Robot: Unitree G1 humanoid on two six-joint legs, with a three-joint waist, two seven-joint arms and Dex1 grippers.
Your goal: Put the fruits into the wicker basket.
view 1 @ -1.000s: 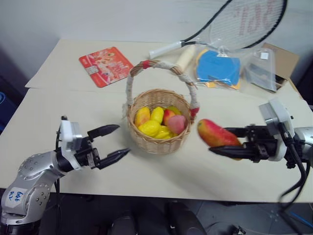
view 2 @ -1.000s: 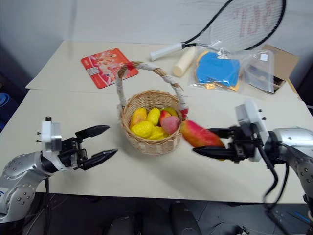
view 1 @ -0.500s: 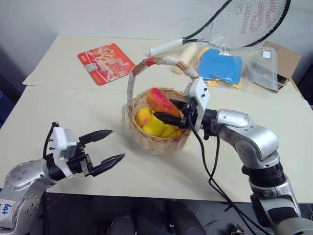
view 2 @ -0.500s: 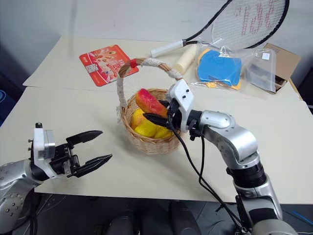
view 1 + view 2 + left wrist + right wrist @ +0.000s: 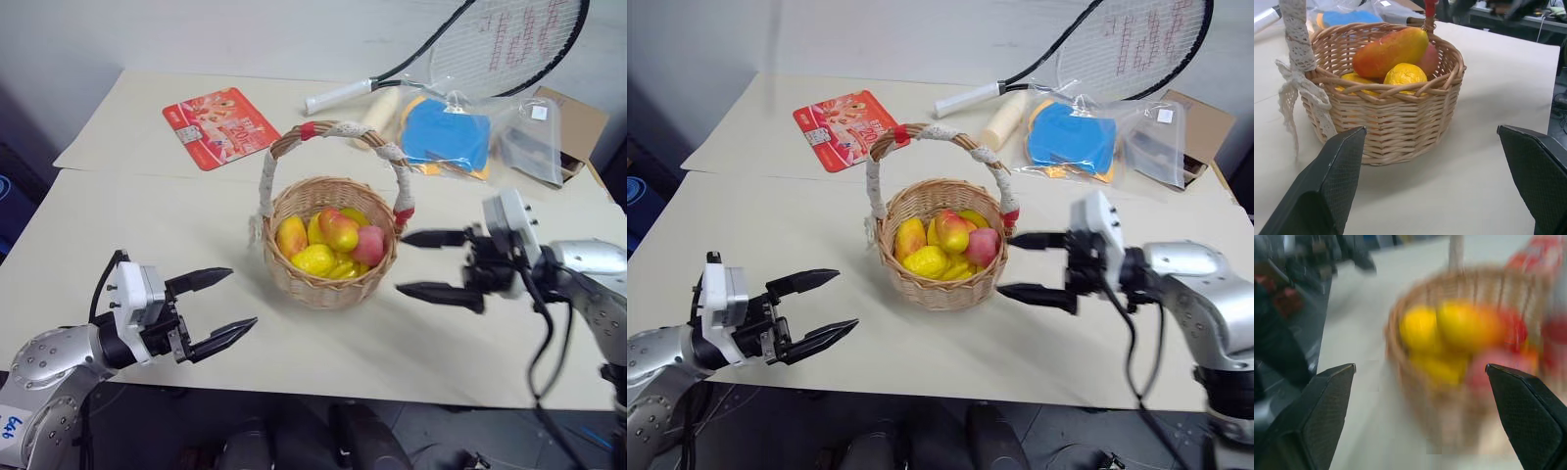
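Now that the right gripper (image 5: 432, 264) has let go of the mango (image 5: 338, 229) and drawn back beside the basket (image 5: 328, 279), jaws wide and empty, the mango lies atop the other fruits. With the left gripper (image 5: 217, 308) also open and empty and no fruit left on the table (image 5: 147, 215), the task looks done.

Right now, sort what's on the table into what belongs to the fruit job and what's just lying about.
Job: round tan wicker basket; glossy red-yellow mango, bumpy yellow lemon and pink peach inside it.
Lying about: black-framed racket; red printed card; blue item in clear bag; cardboard box.
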